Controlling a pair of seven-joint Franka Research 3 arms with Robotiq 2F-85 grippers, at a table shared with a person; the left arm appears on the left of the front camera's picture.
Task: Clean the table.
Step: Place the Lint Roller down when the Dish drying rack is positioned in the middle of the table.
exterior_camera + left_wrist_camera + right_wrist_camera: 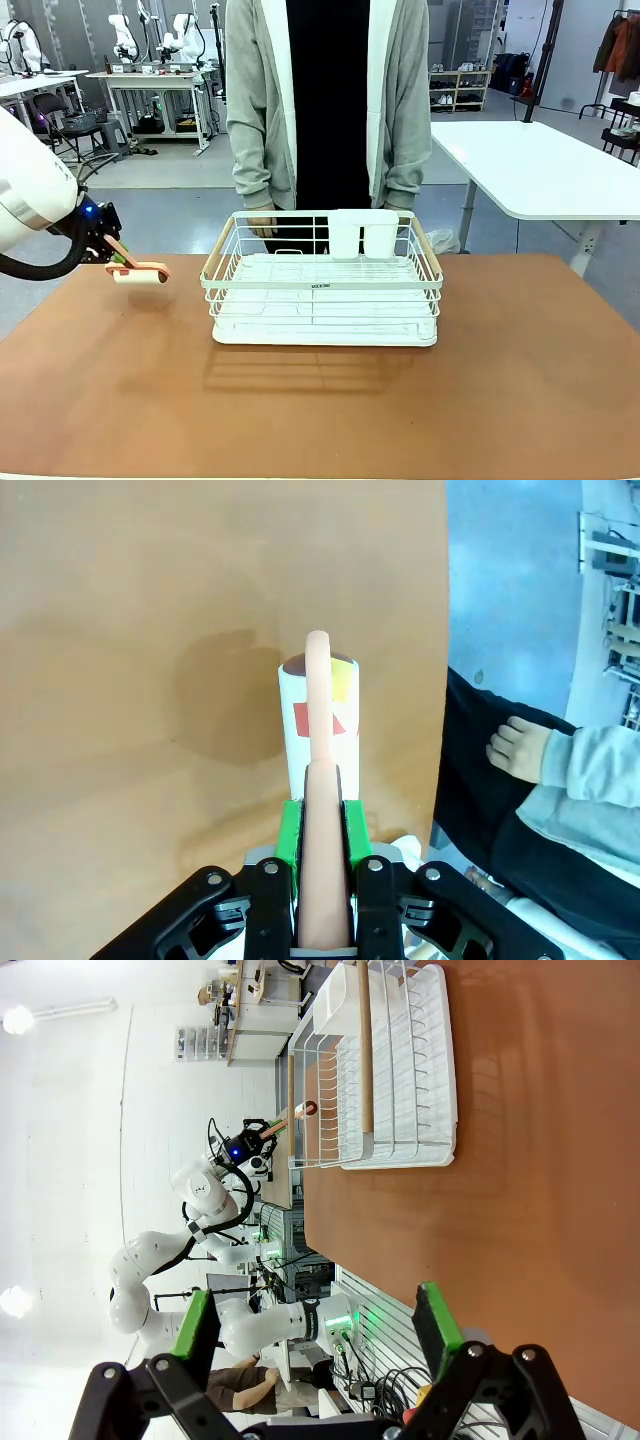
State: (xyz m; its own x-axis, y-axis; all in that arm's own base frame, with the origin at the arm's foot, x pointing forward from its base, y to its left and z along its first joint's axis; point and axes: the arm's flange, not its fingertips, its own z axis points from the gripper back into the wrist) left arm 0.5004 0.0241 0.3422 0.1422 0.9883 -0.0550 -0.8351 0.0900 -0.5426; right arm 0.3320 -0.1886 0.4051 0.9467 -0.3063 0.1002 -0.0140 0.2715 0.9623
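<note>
Low over the table (500, 400), left arm holds lint roller (140, 272).

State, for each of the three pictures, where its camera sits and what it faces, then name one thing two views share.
Front: between the arms, facing the person across the table; left tool at left.
Left wrist: down its tool, shut on the lint roller.
Right wrist: over its open tool, along the table.
Shared: white rack, front and right wrist.

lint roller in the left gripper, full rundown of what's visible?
The lint roller has a peach plastic-looking handle clamped between the left gripper's green pads and a white sticky-paper drum with red and yellow marks. The drum sits crosswise at the handle's end. It hangs just above the reddish-brown table near its left edge, left of the white wire rack.
</note>
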